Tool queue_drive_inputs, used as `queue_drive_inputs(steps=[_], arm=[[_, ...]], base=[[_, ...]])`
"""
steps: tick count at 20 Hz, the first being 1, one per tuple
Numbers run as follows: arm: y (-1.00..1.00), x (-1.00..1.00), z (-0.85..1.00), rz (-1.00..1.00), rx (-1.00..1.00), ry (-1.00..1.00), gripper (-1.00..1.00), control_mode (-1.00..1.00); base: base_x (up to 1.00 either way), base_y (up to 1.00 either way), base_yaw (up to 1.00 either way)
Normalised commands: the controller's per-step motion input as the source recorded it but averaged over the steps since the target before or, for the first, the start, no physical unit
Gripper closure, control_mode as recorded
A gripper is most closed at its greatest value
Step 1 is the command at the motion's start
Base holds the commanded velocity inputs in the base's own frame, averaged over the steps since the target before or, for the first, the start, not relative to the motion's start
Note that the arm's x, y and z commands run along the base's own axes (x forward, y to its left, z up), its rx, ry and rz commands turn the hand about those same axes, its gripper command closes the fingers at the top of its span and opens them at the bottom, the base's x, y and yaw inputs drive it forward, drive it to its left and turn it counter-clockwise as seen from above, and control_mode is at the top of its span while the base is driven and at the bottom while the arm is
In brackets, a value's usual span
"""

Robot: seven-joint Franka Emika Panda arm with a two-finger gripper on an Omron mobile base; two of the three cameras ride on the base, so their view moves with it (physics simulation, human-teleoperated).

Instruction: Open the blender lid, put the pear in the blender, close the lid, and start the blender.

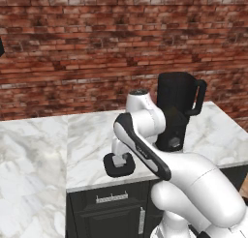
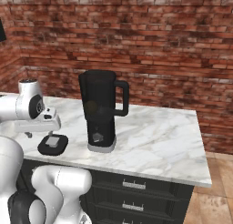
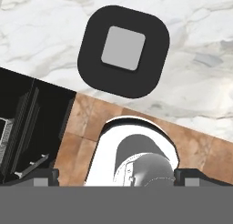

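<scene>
The gripper (image 2: 31, 134) hangs just above the blender lid (image 3: 123, 51), its fingertips (image 3: 45, 176) spread wide and holding nothing. The lid lies flat on the marble counter (image 2: 154, 136) near the front edge, directly under the hand. Beyond it stands the blender (image 2: 101, 110), its jar uncovered, well apart.

The blender (image 2: 101, 111) stands on the desk (image 2: 154, 136) before the brick wall (image 2: 136, 45). The blender lid (image 2: 53, 144) lies flat on the desk left of the blender, near the desk's front edge.
</scene>
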Motion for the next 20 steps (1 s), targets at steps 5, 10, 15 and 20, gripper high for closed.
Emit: queue_drive_inputs(steps=[5,10,15,20], arm=[[0.07,0.01,-0.06,0.0,0.0,-0.03,-1.0,-1.0],[0.13,0.06,-0.09,0.0,0.0,-0.07,-1.0,-1.0],[0.0,0.09,-0.29,0.0,0.01,-0.12,-1.0,-1.0],[0.01,0.21,-0.32,0.0,0.02,-0.04,-1.0,-1.0]], base=[[0.0,0.0,0.0],[0.0,0.0,0.0],[0.0,0.0,0.0],[0.0,0.0,0.0]])
